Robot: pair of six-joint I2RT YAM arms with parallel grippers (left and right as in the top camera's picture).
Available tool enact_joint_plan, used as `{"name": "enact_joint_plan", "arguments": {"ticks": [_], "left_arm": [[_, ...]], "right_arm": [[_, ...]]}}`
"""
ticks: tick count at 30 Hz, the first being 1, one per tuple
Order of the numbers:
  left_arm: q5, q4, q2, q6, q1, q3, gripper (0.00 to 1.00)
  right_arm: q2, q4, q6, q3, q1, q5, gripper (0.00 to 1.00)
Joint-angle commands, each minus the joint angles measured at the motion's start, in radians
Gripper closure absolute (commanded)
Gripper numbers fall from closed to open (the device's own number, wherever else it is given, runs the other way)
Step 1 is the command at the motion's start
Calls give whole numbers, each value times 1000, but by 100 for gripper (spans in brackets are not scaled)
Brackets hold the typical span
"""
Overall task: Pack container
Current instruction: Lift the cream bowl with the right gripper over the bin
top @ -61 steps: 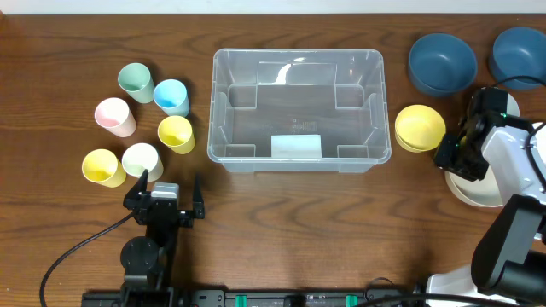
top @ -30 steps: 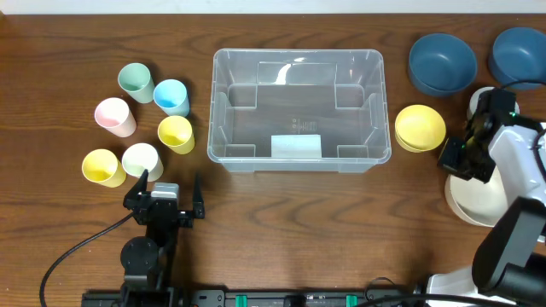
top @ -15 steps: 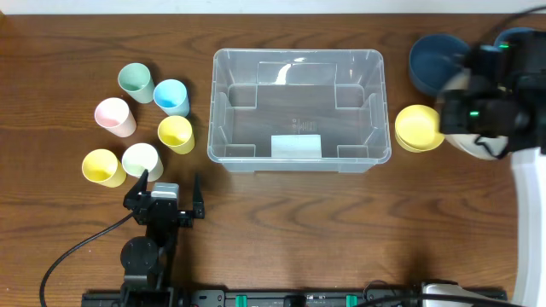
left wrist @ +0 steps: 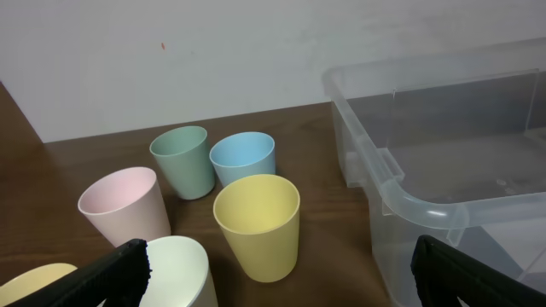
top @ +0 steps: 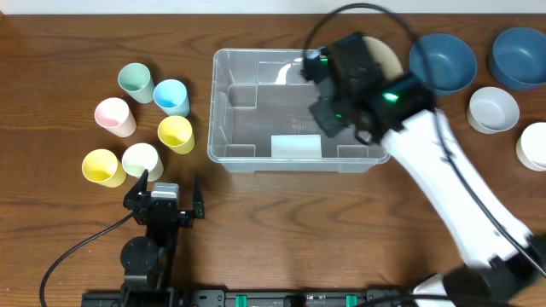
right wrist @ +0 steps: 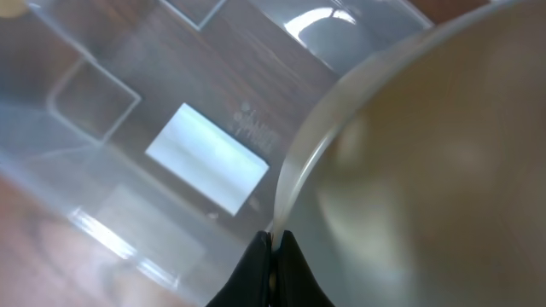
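The container (top: 218, 111) is a large clear bin in the table's middle, with a white label (top: 296, 146) on its base. My right gripper (top: 334, 101) hangs over its right half. It is shut on the rim of a cream-white bowl (top: 386, 56), which is tilted on edge. In the right wrist view the closed fingers (right wrist: 273, 256) pinch the bowl's rim (right wrist: 300, 162) above the container's base (right wrist: 128, 68). My left gripper (top: 162, 193) is open and empty near the front edge, facing the cups; the container's corner (left wrist: 409, 196) shows at its right.
Several cups stand left of the container: green (top: 135, 82), blue (top: 171, 96), pink (top: 114, 117), yellow (top: 176, 134), yellow (top: 102, 168), white (top: 141, 159). Two blue bowls (top: 442, 62) (top: 519, 55) and two white bowls (top: 493, 109) (top: 533, 145) sit at the right.
My right arm has swung left from the table's right side, carrying the cream-white bowl from there to above the container. The left arm has not moved.
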Motion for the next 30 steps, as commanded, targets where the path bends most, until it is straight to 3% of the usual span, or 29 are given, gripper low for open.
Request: {"name": "enact_joint_plan", "arguments": {"ticks": [1,9,30], "left_arm": [[-13,-31,-6,-12,4,-21,2],[-13,-31,-6,-12,4,-21,2],[-13,-31,-6,-12,4,-21,2]], "right_arm": [[79,34,-19,12,11,56,99],[245,120,-39,12,11,57,99],[358,214,-101,12,10,50,99]]}}
